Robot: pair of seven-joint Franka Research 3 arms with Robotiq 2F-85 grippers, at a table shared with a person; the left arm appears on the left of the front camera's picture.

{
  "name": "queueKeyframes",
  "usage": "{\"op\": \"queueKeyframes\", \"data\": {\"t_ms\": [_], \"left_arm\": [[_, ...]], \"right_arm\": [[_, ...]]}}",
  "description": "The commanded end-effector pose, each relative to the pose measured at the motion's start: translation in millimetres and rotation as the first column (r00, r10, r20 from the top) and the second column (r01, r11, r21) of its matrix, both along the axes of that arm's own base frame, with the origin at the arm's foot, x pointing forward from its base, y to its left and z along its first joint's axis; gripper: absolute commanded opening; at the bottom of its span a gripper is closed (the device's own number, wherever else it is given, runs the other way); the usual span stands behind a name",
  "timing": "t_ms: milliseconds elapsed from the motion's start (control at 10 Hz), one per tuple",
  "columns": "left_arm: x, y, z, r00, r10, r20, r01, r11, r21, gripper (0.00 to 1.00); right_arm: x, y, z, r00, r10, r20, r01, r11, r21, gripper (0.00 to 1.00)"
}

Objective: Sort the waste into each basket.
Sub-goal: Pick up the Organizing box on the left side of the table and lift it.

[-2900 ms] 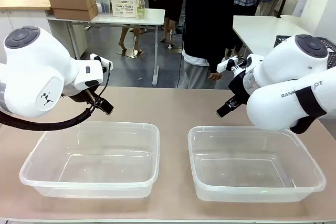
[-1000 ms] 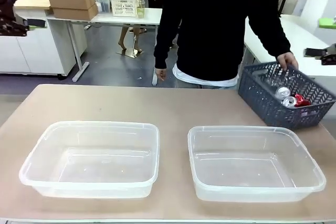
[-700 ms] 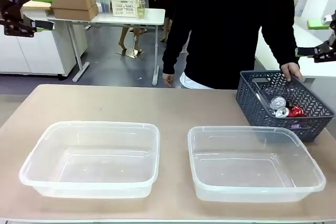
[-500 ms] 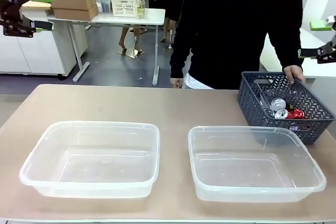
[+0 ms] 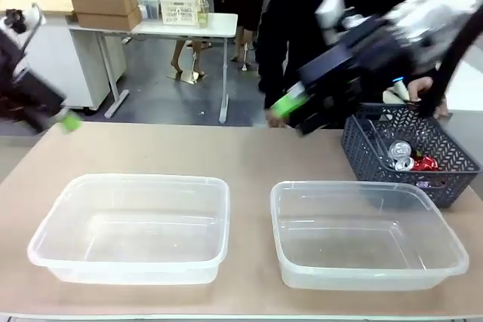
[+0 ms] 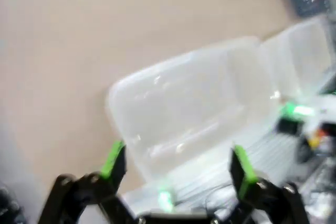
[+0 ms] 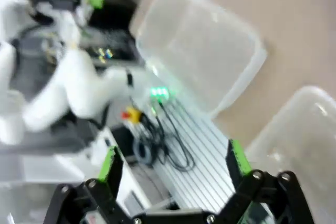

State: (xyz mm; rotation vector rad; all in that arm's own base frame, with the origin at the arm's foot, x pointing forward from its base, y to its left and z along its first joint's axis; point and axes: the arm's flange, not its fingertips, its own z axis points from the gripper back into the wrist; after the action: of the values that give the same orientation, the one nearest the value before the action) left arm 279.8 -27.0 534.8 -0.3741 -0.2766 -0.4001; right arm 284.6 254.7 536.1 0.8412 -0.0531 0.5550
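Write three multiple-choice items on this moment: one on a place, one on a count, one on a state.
1. The dark grey lattice plastic basket stands: A) at the tan table's far right; B) at its near left; C) on the floor.
2. Clear rectangular plastic tubs on it: A) one; B) two; C) three.
3. The left end effector is: A) open; B) shut on a can; C) shut on a bottle.
Answers: 1 A, it sits behind the right tub; 2 B, one left, one right; 3 A, its jaws stand apart with nothing between.
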Motion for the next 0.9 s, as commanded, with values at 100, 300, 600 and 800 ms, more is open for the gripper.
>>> {"op": "queueKeyframes", "data": {"t_ms": [100, 300, 600, 800], "left_arm": [[-43, 4, 5, 0.931, -0.357, -0.079, 0.363, 0.873, 0.325, 1.0], [-28, 5, -2, 0.996, -0.04, -0.077, 0.052, 0.987, 0.15, 1.0], [-37, 7, 0, 0.992, -0.08, -0.095, 0.097, 0.976, 0.196, 1.0], [-36, 1, -58, 0.991, 0.082, -0.106, -0.061, 0.98, 0.189, 1.0]], "right_arm": [[12, 35, -10, 0.981, 0.191, -0.016, -0.191, 0.968, -0.163, 1.0], [-22, 44, -14, 0.993, 0.116, -0.012, -0.116, 0.987, -0.107, 1.0], [-15, 76, -27, 0.994, 0.074, -0.083, -0.091, 0.968, -0.233, 1.0], [-33, 133, -66, 0.987, -0.123, -0.108, 0.063, 0.894, -0.444, 1.0]]}}
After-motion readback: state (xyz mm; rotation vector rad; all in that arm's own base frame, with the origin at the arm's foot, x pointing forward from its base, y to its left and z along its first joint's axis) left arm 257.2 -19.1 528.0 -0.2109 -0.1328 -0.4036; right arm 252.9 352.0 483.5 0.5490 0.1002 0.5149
